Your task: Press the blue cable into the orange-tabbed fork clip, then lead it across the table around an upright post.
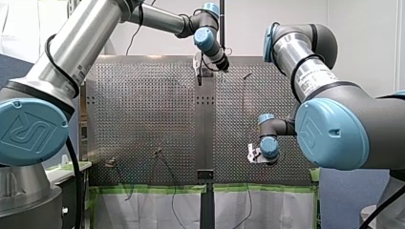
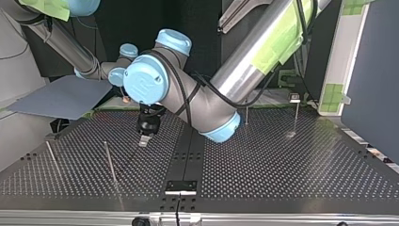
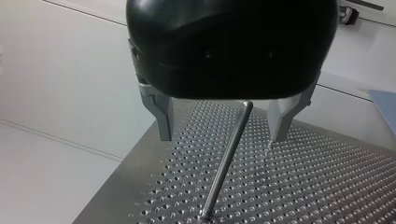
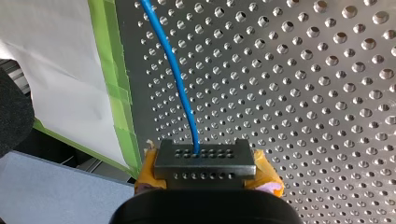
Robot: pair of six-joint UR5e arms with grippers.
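Claws first: my right claw (image 4: pixel 205 163) was clamped on the blue cable (image 4: pixel 175 70), which came out from between its yellow pads (image 4: pixel 148 172). From there the cable ran ahead in a gentle curve over the perforated worktop (image 4: pixel 327 93). It lay near the strip of green tape (image 4: pixel 119 93) along the worktop's edge without touching it. In the front view this claw hung low over the worktop's near right part, at the end of my right arm (image 1: pixel 334 129).

My left claw (image 3: pixel 221 137) stood apart. Its two metal fingers (image 3: pixel 161 116) were spread wide, with an upright post (image 3: pixel 226 158) between them and just ahead, a gap showing on either side of it. The post was seated in one of the worktop's holes.

In the top view my left arm (image 2: pixel 263 52) came in from the right and reached past the dark middle strip (image 2: pixel 186 155), its claw pointing down just above the worktop. A thin post (image 2: pixel 110 162) stood near it. Another post (image 2: pixel 51 157) stood further toward that view's left, well apart from two more (image 2: pixel 295 115) on the right half
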